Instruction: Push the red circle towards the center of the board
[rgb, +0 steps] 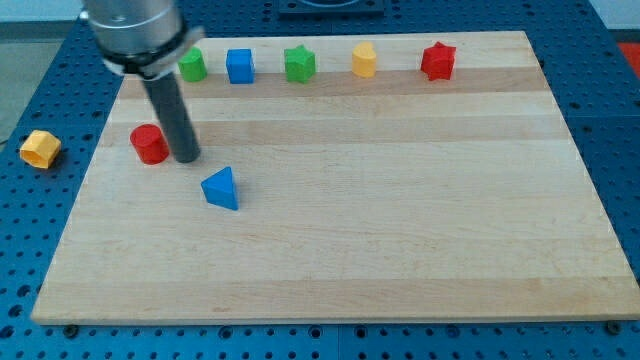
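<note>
The red circle (150, 143) stands near the left edge of the wooden board (400, 240). My tip (186, 159) rests on the board just to the right of the red circle, close to it or touching it. A blue triangle (221, 188) lies a little below and to the right of my tip.
Along the board's top edge stand a green circle (192, 65), a blue cube (240, 65), a green star (299, 63), a yellow heart (364, 59) and a red star (437, 60). A yellow block (41, 148) lies off the board on the blue perforated table at the left.
</note>
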